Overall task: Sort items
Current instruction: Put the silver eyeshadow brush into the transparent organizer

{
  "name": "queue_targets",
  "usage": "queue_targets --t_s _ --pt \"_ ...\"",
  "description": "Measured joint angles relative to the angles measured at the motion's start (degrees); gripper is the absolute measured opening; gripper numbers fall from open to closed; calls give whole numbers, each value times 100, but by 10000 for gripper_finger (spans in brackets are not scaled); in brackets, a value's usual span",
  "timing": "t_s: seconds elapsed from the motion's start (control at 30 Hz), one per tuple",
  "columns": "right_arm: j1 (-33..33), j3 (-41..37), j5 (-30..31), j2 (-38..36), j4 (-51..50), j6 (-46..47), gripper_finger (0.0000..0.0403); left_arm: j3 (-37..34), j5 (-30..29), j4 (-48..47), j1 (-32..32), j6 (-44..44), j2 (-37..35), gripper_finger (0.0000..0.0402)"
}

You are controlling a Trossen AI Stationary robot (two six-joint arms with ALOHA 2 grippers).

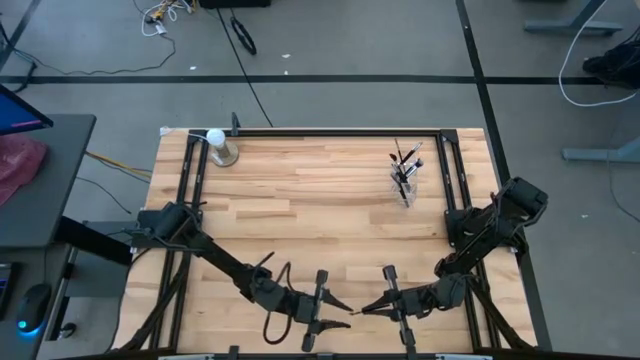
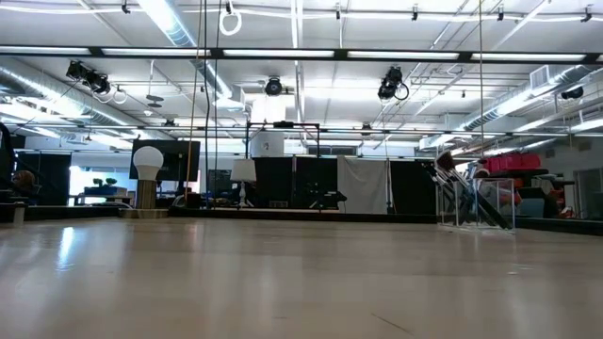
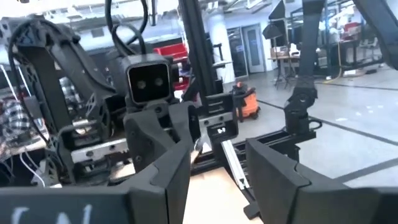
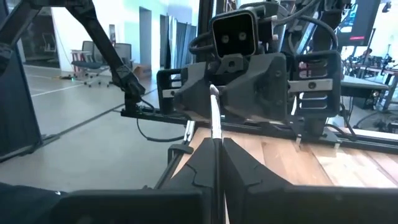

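Observation:
Both grippers face each other high above the table's near edge. My right gripper (image 1: 368,308) (image 4: 217,146) is shut on a thin silvery stick (image 4: 214,115), one of the items. The stick points toward the table's left, into my open left gripper (image 1: 342,308) (image 3: 217,186). Its free end (image 3: 233,165) stands between the left fingers; I cannot tell whether it touches them. The other dark brushes and sticks stand upright in a small clear cup (image 1: 404,178) (image 2: 476,200) at the far right. My right gripper pinches the silvery stick (image 4: 215,134) between its two fingers, along the fingers' length. It comes level from the table's right side. The stick juts out past the fingertips toward the left gripper, lifted clear of the table.
A white ball on a metallic base (image 1: 218,146) (image 2: 148,174) stands at the far left corner. A black frame (image 1: 320,132) runs along the table's far edge and sides. The wooden top (image 1: 300,210) between the cup and the arms is bare.

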Motion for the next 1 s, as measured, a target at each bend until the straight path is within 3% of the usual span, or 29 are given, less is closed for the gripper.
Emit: queue_targets --t_s 0.47,0.67,0.9,1.0 --pt "-2 9 1 -2 95 3 13 401 -7 -117 142 142 211 148" --pt "-2 9 2 -6 65 -17 13 409 -48 -217 138 142 220 103" --pt "-2 9 17 -7 -2 36 13 409 -83 -225 140 166 220 19" --pt "-2 19 74 -17 -249 180 14 409 -87 -314 140 69 220 13"
